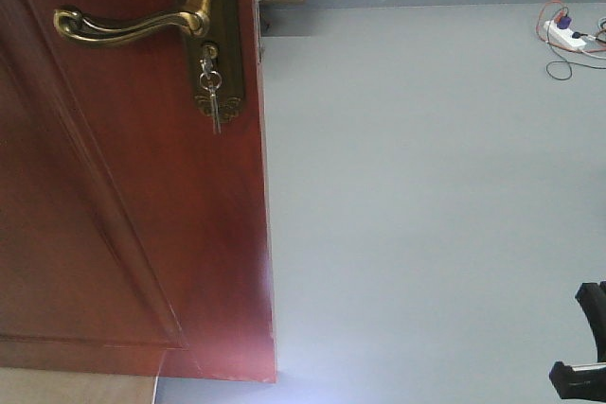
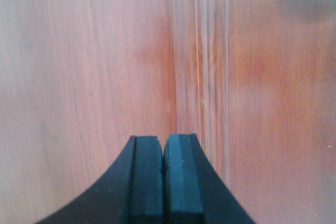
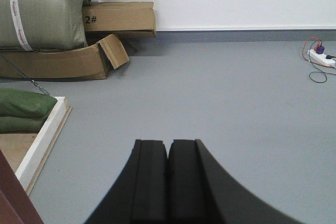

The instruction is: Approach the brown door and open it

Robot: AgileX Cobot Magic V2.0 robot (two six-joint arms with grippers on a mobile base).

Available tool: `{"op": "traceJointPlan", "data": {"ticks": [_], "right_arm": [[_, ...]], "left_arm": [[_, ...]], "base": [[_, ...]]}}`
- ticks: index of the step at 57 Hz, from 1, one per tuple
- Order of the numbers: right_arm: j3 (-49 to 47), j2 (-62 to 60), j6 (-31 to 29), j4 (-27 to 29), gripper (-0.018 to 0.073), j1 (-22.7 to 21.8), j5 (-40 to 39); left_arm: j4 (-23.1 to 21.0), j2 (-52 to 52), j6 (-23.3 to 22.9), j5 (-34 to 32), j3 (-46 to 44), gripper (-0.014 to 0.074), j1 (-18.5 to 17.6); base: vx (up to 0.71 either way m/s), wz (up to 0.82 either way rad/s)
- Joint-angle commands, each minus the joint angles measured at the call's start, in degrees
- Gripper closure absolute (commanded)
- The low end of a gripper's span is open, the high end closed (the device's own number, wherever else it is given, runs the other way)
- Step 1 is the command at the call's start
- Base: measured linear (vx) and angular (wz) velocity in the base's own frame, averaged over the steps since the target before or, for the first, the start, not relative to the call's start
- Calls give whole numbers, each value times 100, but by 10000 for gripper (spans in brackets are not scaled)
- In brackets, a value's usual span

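Note:
The brown door [image 1: 123, 186] fills the left of the front view, swung open with its free edge at mid-frame. Its brass lever handle [image 1: 133, 24] sits on a brass plate, with a key [image 1: 212, 92] hanging in the lock. My left gripper [image 2: 165, 142] is shut and empty, its tips close against the door's wood face [image 2: 94, 66] beside the panel moulding. My right gripper [image 3: 168, 145] is shut and empty, pointing over grey floor. A black part of the right arm [image 1: 587, 347] shows at the front view's lower right.
Grey floor [image 1: 426, 186] stretches beyond the door to a white wall. A power strip with cables [image 1: 568, 37] lies at the far right. Cardboard boxes [image 3: 118, 19], a green sack [image 3: 42, 11] and a white-edged platform [image 3: 44, 135] stand to the left.

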Motion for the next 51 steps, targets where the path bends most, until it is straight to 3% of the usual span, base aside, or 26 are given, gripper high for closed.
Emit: {"op": "traceJointPlan", "data": {"ticks": [1, 51], "right_arm": [[25, -32, -37, -19, 559, 11, -447], [25, -32, -37, -19, 559, 11, -447]], "left_arm": [[-19, -81, -12, -506, -133, 530, -4], [-19, -81, -12, -506, -133, 530, -4]], "base": [[0, 0], [0, 0]]}}
